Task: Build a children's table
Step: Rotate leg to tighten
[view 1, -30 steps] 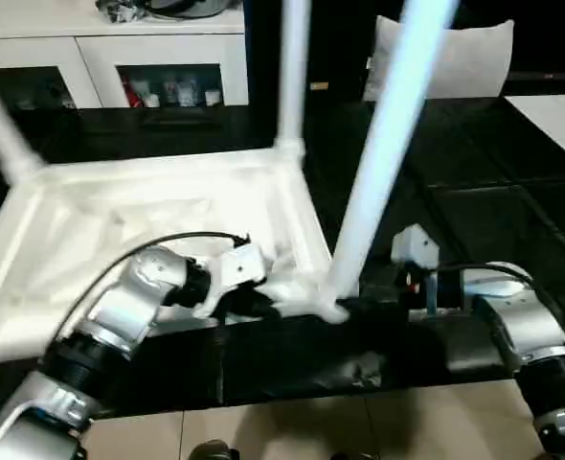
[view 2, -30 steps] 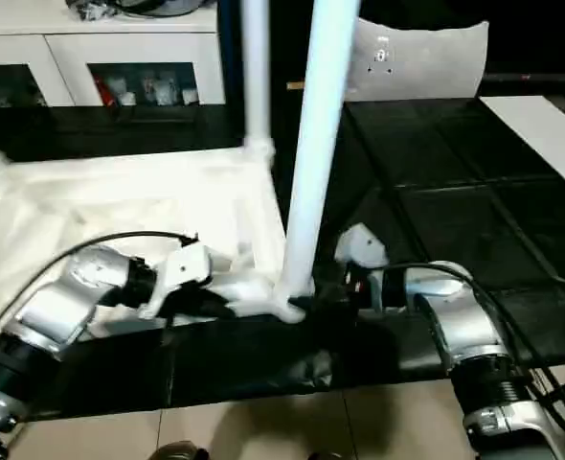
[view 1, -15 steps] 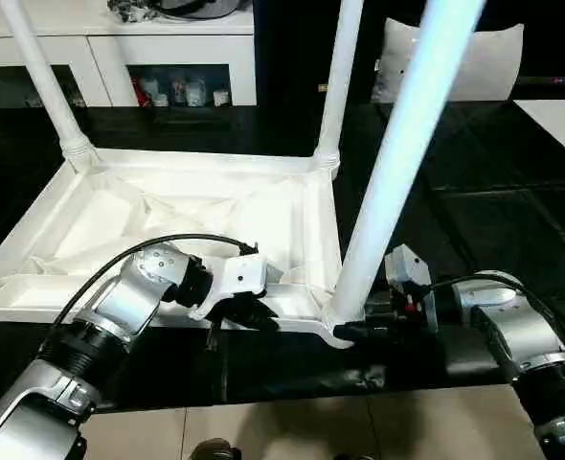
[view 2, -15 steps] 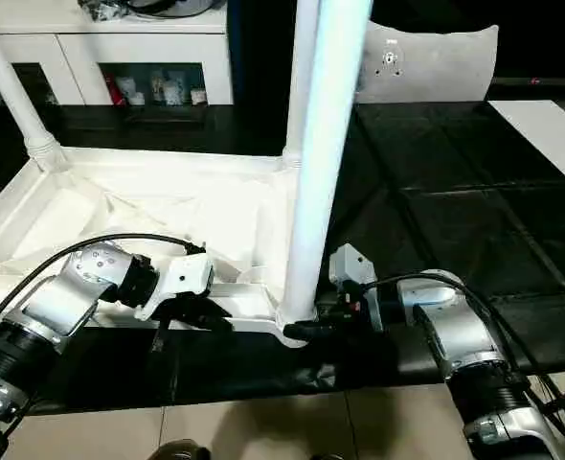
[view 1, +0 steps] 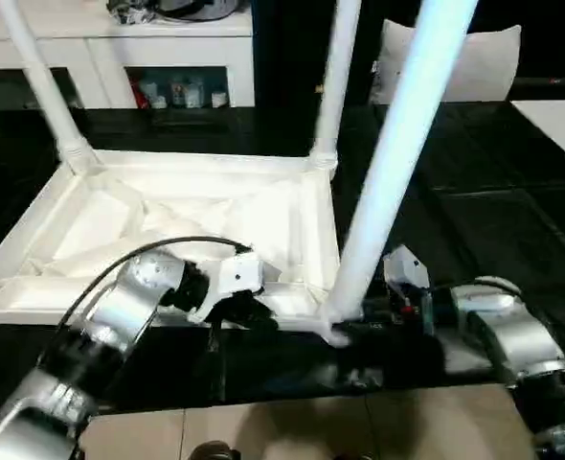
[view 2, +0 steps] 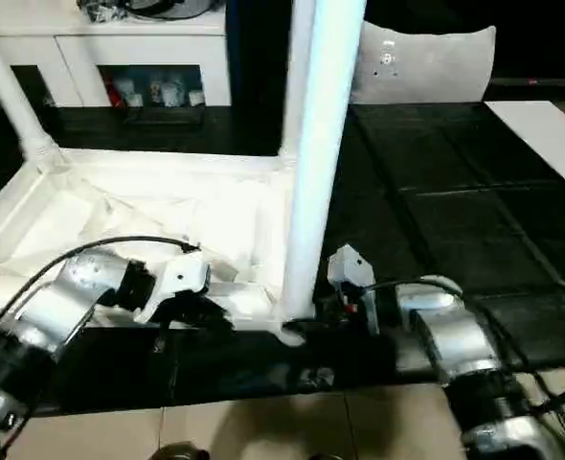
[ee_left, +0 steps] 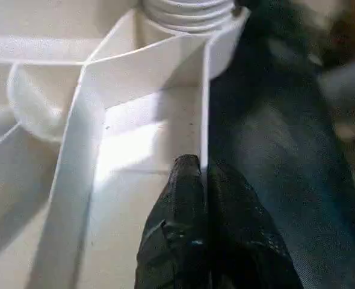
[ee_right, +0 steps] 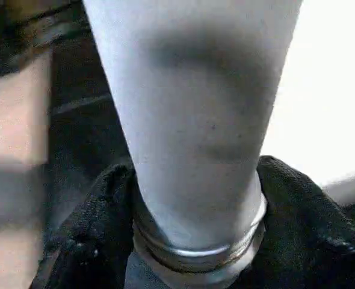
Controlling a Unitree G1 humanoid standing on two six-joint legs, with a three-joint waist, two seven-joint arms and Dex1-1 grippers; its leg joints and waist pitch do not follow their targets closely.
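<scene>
I have the white tabletop (view 1: 177, 220) lying upside down on the black mat (view 1: 493, 192), ribbed underside up. A leg (view 1: 43, 86) stands in its far-left corner socket, another leg (view 1: 335, 86) in the far-right one. My left gripper (ee_left: 198, 180) is at the near edge, fingers clenched on the thin near rim wall of the top, close to the near-right corner. At that corner the third leg (view 1: 397, 144) rises tilted, leaning right. My right gripper (ee_right: 195, 241) is grasping that leg at its base ring, a black finger (ee_right: 87, 229) on either side, just above the socket. Farther right, a grey-white panel (view 1: 474, 57) stands at the back.
</scene>
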